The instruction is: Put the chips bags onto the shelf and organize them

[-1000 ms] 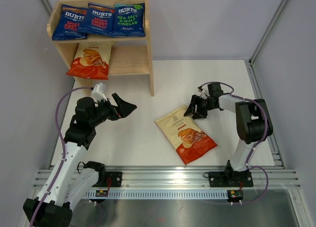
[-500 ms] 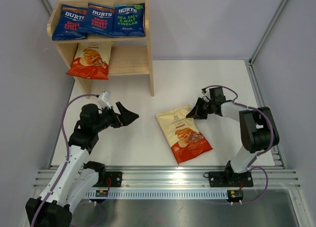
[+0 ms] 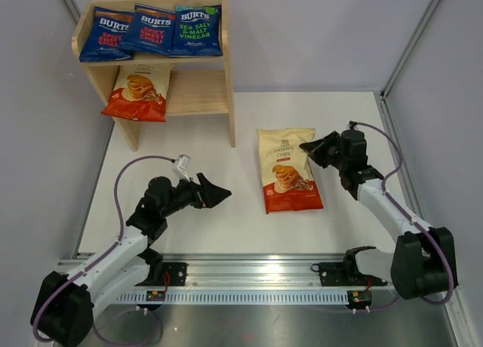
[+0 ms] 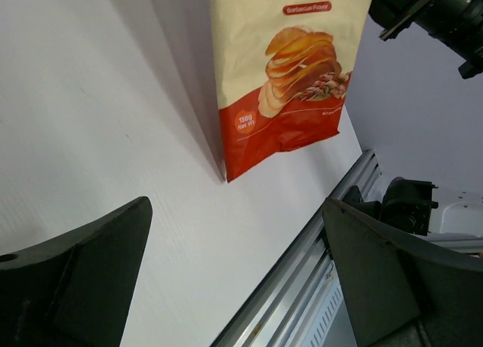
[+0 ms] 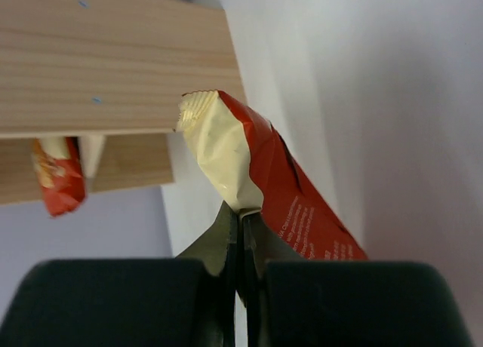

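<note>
Three dark blue chips bags (image 3: 155,30) lie in a row on top of the wooden shelf (image 3: 219,98), and a cream and red one (image 3: 139,90) lies on its lower tier. Another cream bag with a red bottom (image 3: 285,170) is held up right of the shelf. My right gripper (image 3: 309,147) is shut on this bag's upper right edge. In the right wrist view the gripper (image 5: 241,215) pinches the cream seam of the bag (image 5: 256,158), with the shelf (image 5: 113,60) behind. My left gripper (image 3: 215,190) is open and empty, left of the bag (image 4: 279,68).
White walls close in the table on the left, back and right. An aluminium rail (image 3: 256,268) with the arm bases runs along the near edge. The right arm (image 4: 438,15) shows at the top right of the left wrist view.
My right gripper shut on the cream bag's edge and drew it up and to the right, turning it square to the table. My left arm lowered and moved right.
</note>
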Motion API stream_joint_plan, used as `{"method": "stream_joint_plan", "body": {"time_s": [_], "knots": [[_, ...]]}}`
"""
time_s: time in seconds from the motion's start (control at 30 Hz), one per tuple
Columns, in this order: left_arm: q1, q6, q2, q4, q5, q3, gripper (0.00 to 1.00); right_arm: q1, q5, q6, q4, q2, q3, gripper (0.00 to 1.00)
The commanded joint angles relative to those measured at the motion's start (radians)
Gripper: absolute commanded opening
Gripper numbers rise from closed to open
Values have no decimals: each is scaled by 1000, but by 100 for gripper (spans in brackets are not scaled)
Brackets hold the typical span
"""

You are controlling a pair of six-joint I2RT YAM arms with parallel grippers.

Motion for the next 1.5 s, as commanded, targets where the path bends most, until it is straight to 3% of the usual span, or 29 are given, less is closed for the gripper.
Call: {"method": "stream_joint_plan", "body": {"time_s": [0.0, 0.17, 0.23, 0.47, 0.63, 0.83, 1.1, 1.27, 1.4, 1.47], "knots": [[-52, -71, 29, 417, -84, -86, 99, 7, 161, 208, 74, -176, -19, 0], [-195, -71, 229, 759, -207, -149, 99, 10, 266, 332, 40, -326, -22, 0], [-221, -77, 315, 856, -207, -141, 99, 10, 279, 372, 6, -380, -13, 0], [-322, -183, 710, 1458, -166, -31, 99, 14, 267, 527, 17, -518, -42, 0], [-393, -209, 849, 1454, -204, 122, 99, 17, 280, 586, -3, -612, -51, 0], [-477, -163, 859, 1456, -219, 264, 99, 20, 328, 592, -43, -678, -53, 0], [-508, -159, 854, 1456, -348, 307, 99, 22, 270, 656, 37, -695, -91, 0], [-508, -188, 873, 1456, -402, 368, 99, 40, 313, 693, 46, -745, -117, 0], [-513, -249, 906, 1456, -425, 449, 92, 53, 339, 731, 80, -751, -142, 0], [-520, -254, 917, 1456, -417, 481, 79, 57, 357, 747, 109, -750, -152, 0]]}}
